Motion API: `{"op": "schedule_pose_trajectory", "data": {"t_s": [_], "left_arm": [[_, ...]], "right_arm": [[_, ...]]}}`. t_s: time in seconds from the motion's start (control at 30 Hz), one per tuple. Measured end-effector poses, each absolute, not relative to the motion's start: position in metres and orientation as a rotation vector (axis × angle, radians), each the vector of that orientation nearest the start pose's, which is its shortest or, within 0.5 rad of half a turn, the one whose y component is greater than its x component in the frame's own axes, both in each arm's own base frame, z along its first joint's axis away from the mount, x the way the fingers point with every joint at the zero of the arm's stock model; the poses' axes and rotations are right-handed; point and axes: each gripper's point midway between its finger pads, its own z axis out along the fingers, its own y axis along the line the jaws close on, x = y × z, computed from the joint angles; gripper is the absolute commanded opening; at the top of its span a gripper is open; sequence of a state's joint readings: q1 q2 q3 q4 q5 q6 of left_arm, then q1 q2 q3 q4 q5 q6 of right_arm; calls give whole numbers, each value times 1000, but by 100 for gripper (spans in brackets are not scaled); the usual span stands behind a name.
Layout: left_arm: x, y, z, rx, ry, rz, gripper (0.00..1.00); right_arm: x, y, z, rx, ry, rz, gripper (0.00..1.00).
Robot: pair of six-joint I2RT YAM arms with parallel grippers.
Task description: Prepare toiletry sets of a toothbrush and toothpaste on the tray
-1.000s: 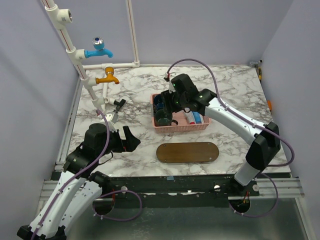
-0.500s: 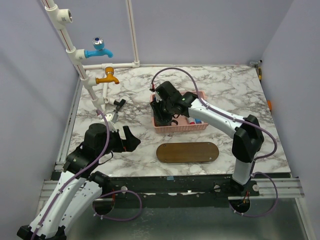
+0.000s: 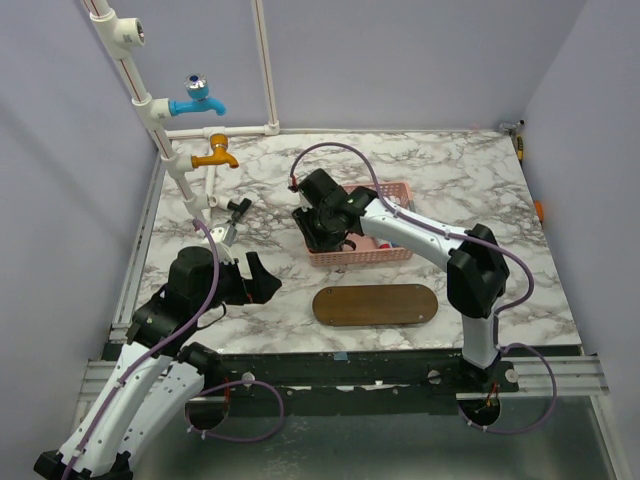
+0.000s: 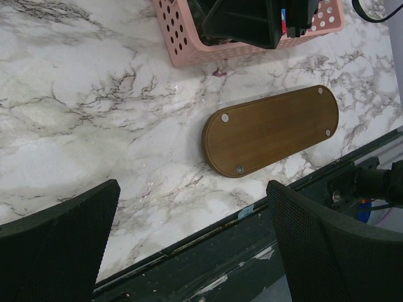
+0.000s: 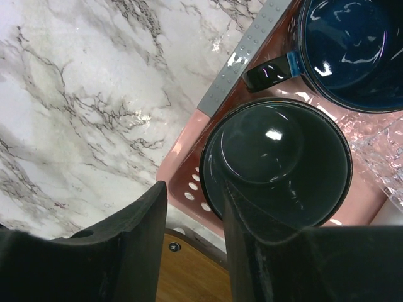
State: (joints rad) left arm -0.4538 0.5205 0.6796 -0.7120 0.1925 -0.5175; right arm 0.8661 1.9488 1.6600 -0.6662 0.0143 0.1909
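Note:
The dark wooden oval tray (image 3: pixel 375 305) lies bare in front of the pink basket (image 3: pixel 395 255); it also shows in the left wrist view (image 4: pixel 271 129). My right gripper (image 3: pixel 322 228) is partly open and closing at the basket's left end. In the right wrist view its jaws (image 5: pixel 195 233) straddle the basket's corner wall (image 5: pixel 182 163) and the rim of a dark cup (image 5: pixel 283 163). A small blue, white and red item (image 3: pixel 384 242) peeks out in the basket, too hidden to name. No toothbrush shows clearly. My left gripper (image 3: pixel 258 280) is open and empty (image 4: pixel 195 251) over the table's front edge.
A dark blue cup (image 5: pixel 352 50) stands behind the dark cup in the basket, with a grey dotted strip (image 5: pixel 245 63) along the basket rim. White pipes with a blue tap (image 3: pixel 195 100) and an orange tap (image 3: pixel 215 155) rise at the back left. A small black clip (image 3: pixel 238 208) lies near them.
My right arm has moved down and slightly left at the basket's left end, and its gripper now sits over the dark cup. The left arm has not moved.

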Motion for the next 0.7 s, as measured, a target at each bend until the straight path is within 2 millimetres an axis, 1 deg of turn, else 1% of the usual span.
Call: {"op": "schedule_pose_trajectory", "data": {"t_s": [0.13,0.37,0.53,0.6,0.7], "left_arm": [[166,-141,185,52,2212,-764,99],[165,-141,185,53,2212,-764,99],[165,-141,185,53,2212,-765,99],[165,-141,185,53,2212,-765,99],[165,-141,185,54,2212,-765,99]], "right_arm": [[309,366,113,-846,2445,359,37],[310,361,99,-847,2475,305,36],[309,361,87,-860,2497,288,33],[309,363,85,-862,2500,284,29],[311,365,82,-863,2504,281,20]]}}
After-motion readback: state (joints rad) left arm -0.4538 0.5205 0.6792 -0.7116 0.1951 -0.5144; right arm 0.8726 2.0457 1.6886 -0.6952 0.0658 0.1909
